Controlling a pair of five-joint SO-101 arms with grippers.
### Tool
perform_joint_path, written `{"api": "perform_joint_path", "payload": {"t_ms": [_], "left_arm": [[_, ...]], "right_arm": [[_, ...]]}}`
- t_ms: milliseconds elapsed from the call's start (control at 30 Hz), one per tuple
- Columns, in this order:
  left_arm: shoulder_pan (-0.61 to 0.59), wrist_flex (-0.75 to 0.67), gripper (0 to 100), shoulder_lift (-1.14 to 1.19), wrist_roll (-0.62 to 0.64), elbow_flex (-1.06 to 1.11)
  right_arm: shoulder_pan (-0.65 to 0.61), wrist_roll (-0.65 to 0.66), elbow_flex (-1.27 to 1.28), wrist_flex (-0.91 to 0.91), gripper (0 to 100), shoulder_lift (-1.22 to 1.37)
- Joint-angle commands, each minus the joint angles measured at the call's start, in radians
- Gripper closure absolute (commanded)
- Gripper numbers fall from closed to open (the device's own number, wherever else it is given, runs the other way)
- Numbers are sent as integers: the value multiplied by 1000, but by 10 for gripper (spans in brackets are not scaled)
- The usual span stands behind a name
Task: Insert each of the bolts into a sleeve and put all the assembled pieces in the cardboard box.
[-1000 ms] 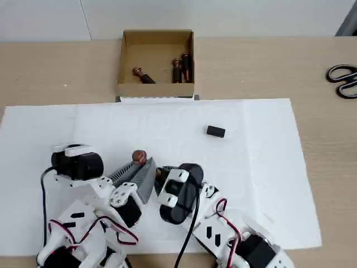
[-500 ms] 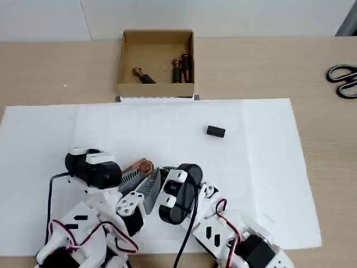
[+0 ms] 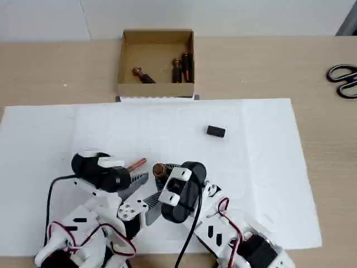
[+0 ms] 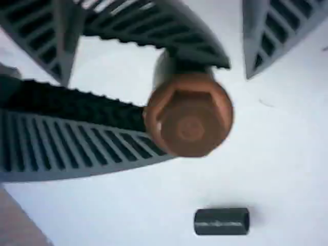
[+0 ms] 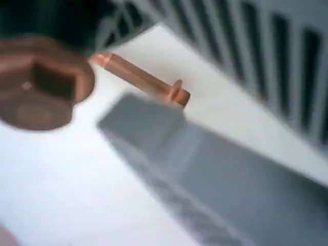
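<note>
Right gripper [image 3: 163, 169] is clenched on a bolt [image 4: 188, 114], hex head outward, low over the white paper [image 3: 268, 167]. Left gripper [image 3: 152, 186], just at its 7 o'clock, stands spread, grasping nothing; a second bolt [image 3: 137, 164] lies beside it at 11 o'clock. A loose sleeve [image 3: 215, 132] rests at 2 o'clock, well apart. Farther, at 12, the cardboard box [image 3: 156, 89] holds three assembled pieces [image 3: 177, 69]; scissors [image 3: 343, 81] lie far out at 2 on the worktop [image 3: 56, 72]
</note>
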Motion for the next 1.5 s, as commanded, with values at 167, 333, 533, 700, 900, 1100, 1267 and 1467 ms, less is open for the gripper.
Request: {"api": "perform_joint_path", "payload": {"t_ms": [167, 333, 533, 700, 900, 1100, 1267, 1467], "left_arm": [[-74, 14, 791, -3, -101, -97], [-74, 12, 916, -3, -101, -157], [-120, -54, 994, -3, -103, -162], [-353, -229, 994, -3, -160, -35], [-531, -443, 994, -3, -275, 259], [-531, -580, 994, -6, -282, 499], [-531, -628, 994, -8, -281, 550], [-531, -624, 994, -6, -281, 550]], "right_arm": [[30, 8, -61, -30, 996, -4], [128, 6, -60, -30, 996, -1], [232, -3, -29, -30, 996, 1], [412, -117, 29, -27, 996, 4], [532, -244, -3, 50, 996, 73], [533, -285, -213, 62, 996, 369], [533, -287, -465, 59, 996, 667], [529, -282, -753, -21, 996, 1015]]}}
